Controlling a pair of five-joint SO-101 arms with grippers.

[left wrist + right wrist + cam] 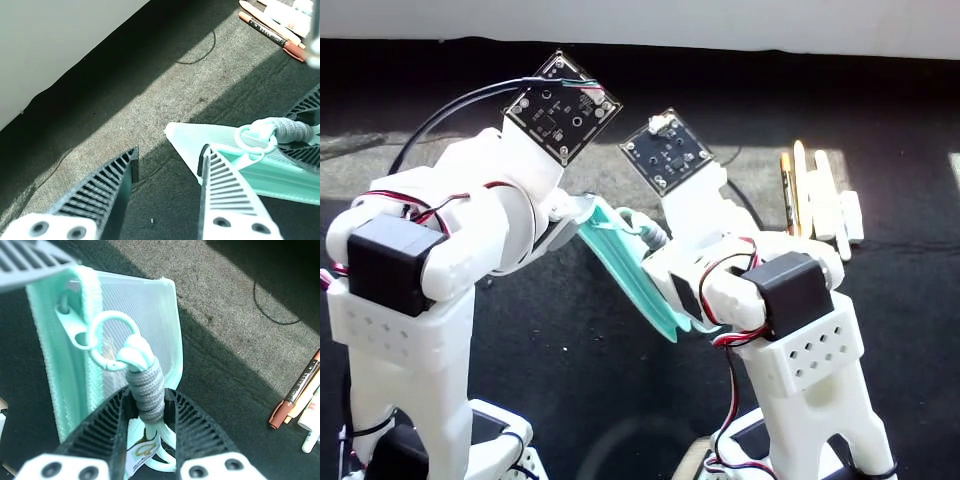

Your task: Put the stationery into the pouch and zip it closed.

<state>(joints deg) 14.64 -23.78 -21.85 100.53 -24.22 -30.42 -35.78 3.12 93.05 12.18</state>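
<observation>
A mint-green mesh pouch (632, 268) hangs tilted above the black mat between my two arms. My right gripper (146, 399) is shut on the grey cord pull (146, 385) that is tied to the zipper ring (111, 340). My left gripper (169, 161) stands open at the pouch's corner (186, 137); one finger (222, 187) lies over the pouch's edge and the other finger (112, 187) is off it over the mat. The stationery (817, 200), a brown marker (294, 391) and several pale pens, lies on the mat to the right, farther back.
A white wall (55, 45) borders the mat's far side. A thin dark thread (272, 302) curls on the mat (570, 360) between the pouch and the pens. Sunlight falls across the mat's rear half.
</observation>
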